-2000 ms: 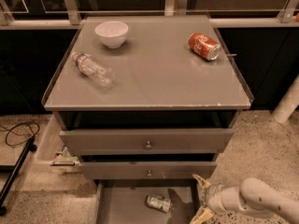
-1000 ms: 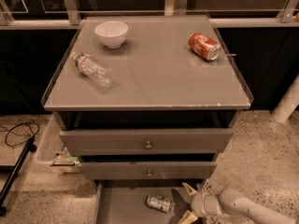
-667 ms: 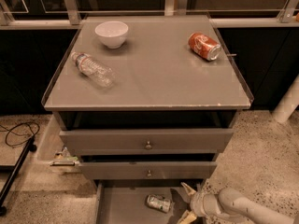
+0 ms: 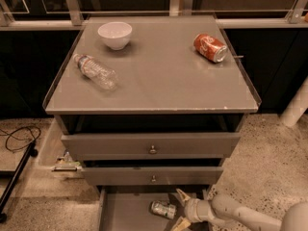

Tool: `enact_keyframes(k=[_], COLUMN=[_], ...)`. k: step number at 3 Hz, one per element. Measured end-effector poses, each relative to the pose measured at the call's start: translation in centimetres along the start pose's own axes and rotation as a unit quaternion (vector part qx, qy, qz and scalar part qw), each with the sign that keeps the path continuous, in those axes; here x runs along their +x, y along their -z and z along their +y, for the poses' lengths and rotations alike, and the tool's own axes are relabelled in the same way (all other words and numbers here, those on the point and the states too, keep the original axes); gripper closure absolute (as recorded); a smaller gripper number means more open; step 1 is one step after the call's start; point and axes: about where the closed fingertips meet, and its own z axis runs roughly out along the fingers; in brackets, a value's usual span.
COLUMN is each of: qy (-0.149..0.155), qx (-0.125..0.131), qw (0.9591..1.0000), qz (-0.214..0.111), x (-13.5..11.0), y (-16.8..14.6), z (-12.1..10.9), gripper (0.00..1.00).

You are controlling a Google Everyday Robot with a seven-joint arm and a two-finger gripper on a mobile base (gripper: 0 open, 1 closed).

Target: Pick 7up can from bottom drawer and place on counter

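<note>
The 7up can (image 4: 163,209), small and silvery with green marks, lies on its side on the grey floor of the open bottom drawer (image 4: 127,213). My gripper (image 4: 180,210) is low at the right of the drawer, open, its two fingers (image 4: 183,196) spread just right of the can, with the can not between them. The counter (image 4: 163,76) is the broad grey cabinet top above.
On the counter lie a white bowl (image 4: 115,34) at the back left, a clear plastic bottle (image 4: 95,70) on its side, and a red-orange soda can (image 4: 210,47) at the back right. Two upper drawers with knobs (image 4: 152,149) are slightly open. A black cable (image 4: 17,141) lies on the floor left.
My gripper has moved left from the drawer's right side to right beside the can. The can has not moved.
</note>
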Motion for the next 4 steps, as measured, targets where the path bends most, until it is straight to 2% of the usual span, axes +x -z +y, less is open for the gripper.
enact_keyframes(k=[2,3,4], qy=[0.002,-0.023,-0.024], qx=[-0.002,-0.006,-0.005], qw=[0.9999,0.9997,0.9997], qz=[-0.014,-0.009,-0.008], x=[-0.4,2.5,2.7], y=[-3.5,-6.2,-6.3], z=[0.3,0.8,0.7], gripper=[0.00,0.00,0.00])
